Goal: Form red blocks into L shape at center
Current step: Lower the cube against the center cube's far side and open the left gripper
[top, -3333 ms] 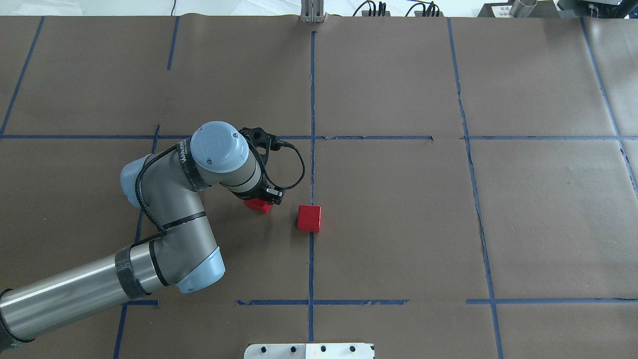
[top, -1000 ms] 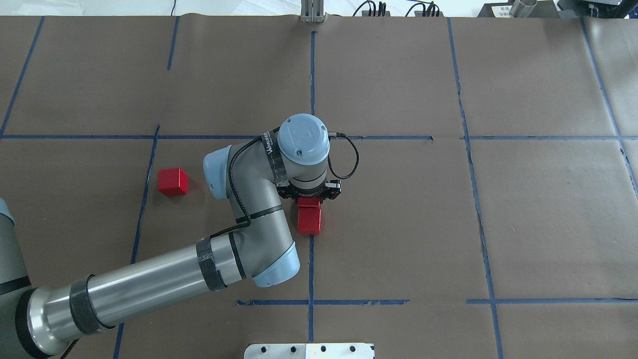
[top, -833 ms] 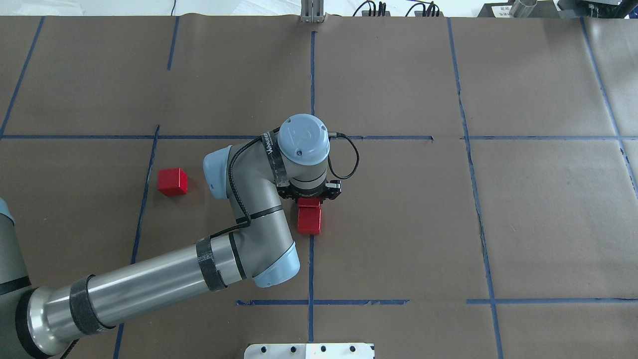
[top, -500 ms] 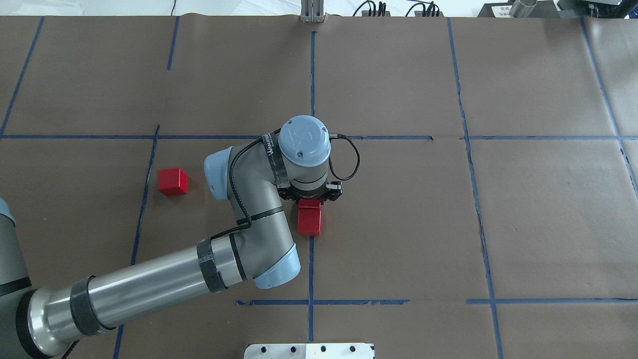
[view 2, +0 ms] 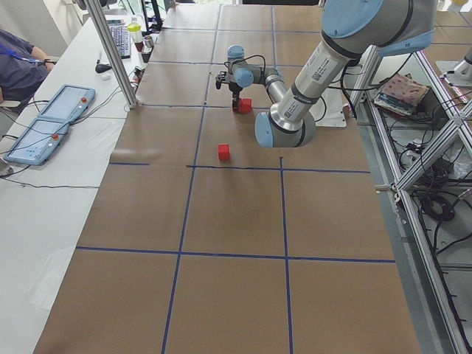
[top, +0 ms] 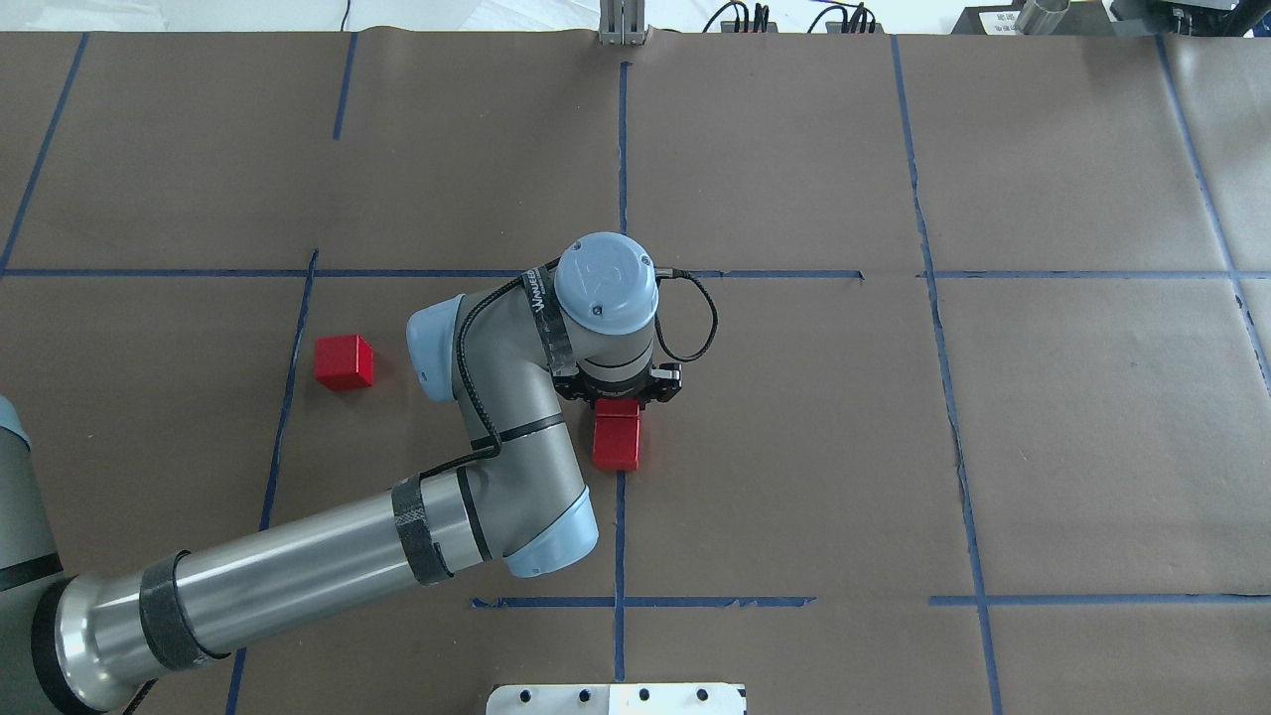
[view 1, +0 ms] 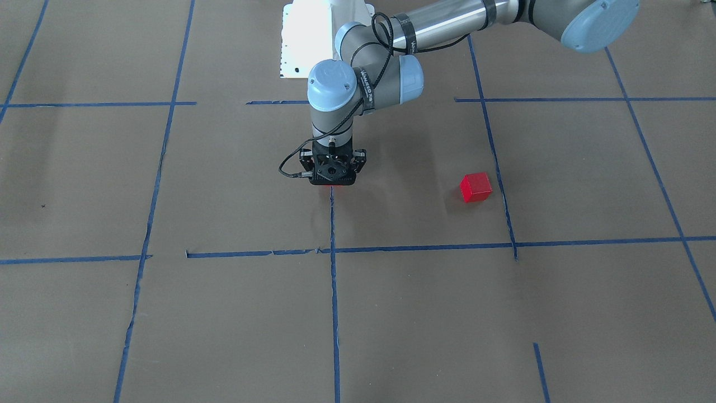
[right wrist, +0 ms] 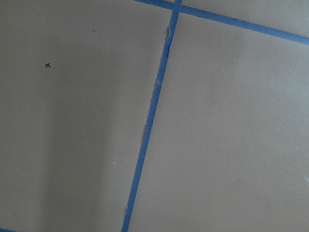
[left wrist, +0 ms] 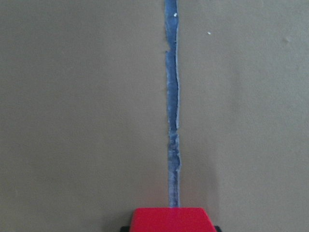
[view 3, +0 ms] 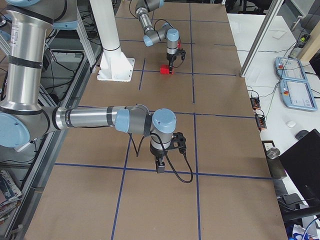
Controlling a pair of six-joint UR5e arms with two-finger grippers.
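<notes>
My left gripper [top: 620, 401] points straight down at the table's centre, shut on a red block [top: 618, 407]. That block shows at the bottom of the left wrist view [left wrist: 169, 220]. It sits right against the far side of a second red block [top: 616, 445] lying on the blue centre line. I cannot tell whether the held block rests on the paper. The third red block [top: 345, 361] lies alone to the left and also shows in the front view [view 1: 476, 187]. My right gripper [view 3: 160, 167] shows only in the right side view, over bare paper; I cannot tell if it is open or shut.
Brown paper with a grid of blue tape lines [top: 622, 516] covers the table. A white base plate [top: 616, 698] sits at the near edge and a metal post [top: 623, 25] at the far edge. Teach pendants [view 2: 51, 122] lie on the side table.
Since 3.3 s ago my left arm carried a red block from left of centre to the far side of the centre block, uncovering the lone block. In the last second it barely moved.
</notes>
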